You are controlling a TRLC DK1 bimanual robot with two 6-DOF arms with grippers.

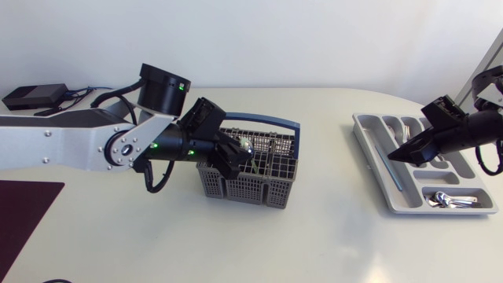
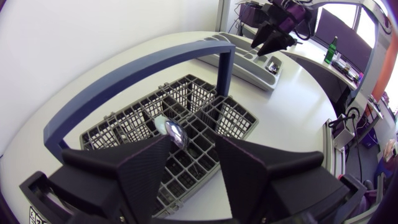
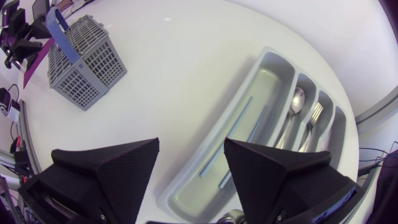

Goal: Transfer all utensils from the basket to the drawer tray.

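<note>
**Utensil sorting, mid-task:** The left gripper (image 1: 238, 154) hangs over the grey basket (image 1: 259, 189) at the centre of the table. Its fingers are spread apart and hold nothing, and its tips sit at the basket's rim below the blue handle (image 1: 267, 119). In the left wrist view a single spoon (image 2: 173, 132) stands in one of the basket's wire compartments, bowl upward. It is just ahead of one fingertip, and whether the two touch cannot be told from this angle.

At 3 o'clock on the table, the right gripper (image 1: 395, 156) hovers over the drawer tray (image 1: 373, 141). Its fingers are likewise apart and empty. The right wrist view looks down into the tray's long slots. A second spoon (image 3: 292, 107) lies lengthwise in one slot, and a fork (image 3: 313, 118) lies in the slot beside it. The long slot nearest the basket shows pale blue streaks, possibly only reflections. The short cross compartment at the tray's 5 o'clock end holds what look like a few small spoons (image 1: 449, 200).

A black box (image 1: 31, 96) with cables sits at 10 o'clock on the table. A dark mat (image 1: 23, 212) lies at 8 o'clock.
</note>
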